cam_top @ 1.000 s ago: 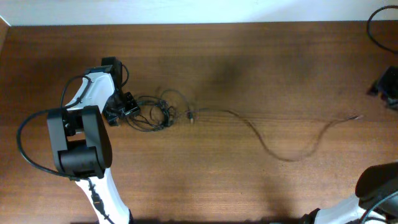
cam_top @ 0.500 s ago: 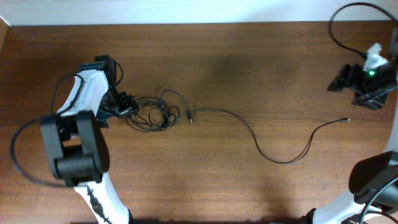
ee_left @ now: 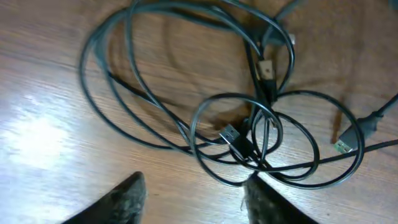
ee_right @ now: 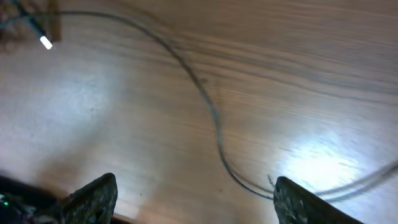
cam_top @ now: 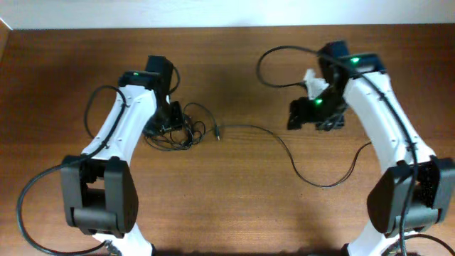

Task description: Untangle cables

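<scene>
Wooden table [cam_top: 234, 213], overhead: tangled cables [cam_top: 178, 132] laid just beside left gripper [cam_top: 162, 122]; long cable [cam_top: 320, 185] stretched rightward, near right gripper [cam_top: 316, 117].
Left wrist: fingers [ee_left: 127, 199] held apart, nothing gripped, tangle just ahead.
Right wrist: fingers [ee_right: 93, 199] spread wide, nothing clasped, long cable seen between.

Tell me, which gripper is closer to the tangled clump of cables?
Left. The left gripper is right beside the tangled clump; the right gripper is far off, near the long loose cable.
</scene>
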Action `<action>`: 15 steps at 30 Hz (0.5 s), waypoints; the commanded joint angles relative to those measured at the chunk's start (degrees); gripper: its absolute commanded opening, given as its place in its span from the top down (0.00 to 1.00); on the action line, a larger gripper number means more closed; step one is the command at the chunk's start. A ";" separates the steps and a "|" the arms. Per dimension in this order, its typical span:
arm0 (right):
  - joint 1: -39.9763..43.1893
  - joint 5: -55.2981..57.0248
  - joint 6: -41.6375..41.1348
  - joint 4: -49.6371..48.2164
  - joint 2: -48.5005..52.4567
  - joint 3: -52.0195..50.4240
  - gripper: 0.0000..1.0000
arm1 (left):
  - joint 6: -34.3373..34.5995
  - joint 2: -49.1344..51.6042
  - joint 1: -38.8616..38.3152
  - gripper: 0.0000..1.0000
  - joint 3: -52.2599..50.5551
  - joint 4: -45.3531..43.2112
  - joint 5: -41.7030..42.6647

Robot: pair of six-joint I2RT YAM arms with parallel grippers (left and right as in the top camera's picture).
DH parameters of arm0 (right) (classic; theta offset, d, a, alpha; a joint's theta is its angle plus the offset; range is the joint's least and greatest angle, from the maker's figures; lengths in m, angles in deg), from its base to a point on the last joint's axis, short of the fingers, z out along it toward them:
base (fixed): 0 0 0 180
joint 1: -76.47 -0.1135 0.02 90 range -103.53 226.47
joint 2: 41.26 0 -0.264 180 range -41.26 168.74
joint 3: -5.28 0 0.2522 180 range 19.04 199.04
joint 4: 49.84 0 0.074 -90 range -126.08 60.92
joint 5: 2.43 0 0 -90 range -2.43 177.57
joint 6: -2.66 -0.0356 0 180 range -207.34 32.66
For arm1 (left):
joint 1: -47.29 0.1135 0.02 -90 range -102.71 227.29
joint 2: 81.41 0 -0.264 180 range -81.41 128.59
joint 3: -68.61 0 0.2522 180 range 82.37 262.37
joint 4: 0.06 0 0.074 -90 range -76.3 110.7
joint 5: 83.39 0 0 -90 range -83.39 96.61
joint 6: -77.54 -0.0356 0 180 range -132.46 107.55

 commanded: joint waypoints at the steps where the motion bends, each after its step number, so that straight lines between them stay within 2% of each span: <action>1: -3.28 -0.57 0.42 -2.49 -0.11 -2.12 0.19 | 0.13 0.42 -1.99 0.52 -4.52 -3.39 0.09; 5: -7.30 -0.72 0.44 -5.70 -0.11 -4.39 0.19 | 1.22 0.42 -3.54 0.59 -9.79 -9.51 0.61; 8: -9.11 -0.74 0.42 -6.75 -0.11 -4.70 0.19 | 2.01 0.42 -4.44 0.59 -13.60 -12.59 0.70; 9: -9.33 -0.74 0.42 -6.95 -0.11 -4.70 0.19 | 2.01 0.42 -4.44 0.65 -14.05 -13.00 0.70; 10: -9.44 -0.76 -0.07 -7.15 -0.11 -4.70 0.19 | 2.01 0.42 -4.44 0.99 -14.16 -13.22 0.74; 15: -9.49 -6.34 -0.90 -7.58 -0.11 -4.70 0.19 | 0.68 -0.11 -3.87 1.00 -10.54 -13.05 18.25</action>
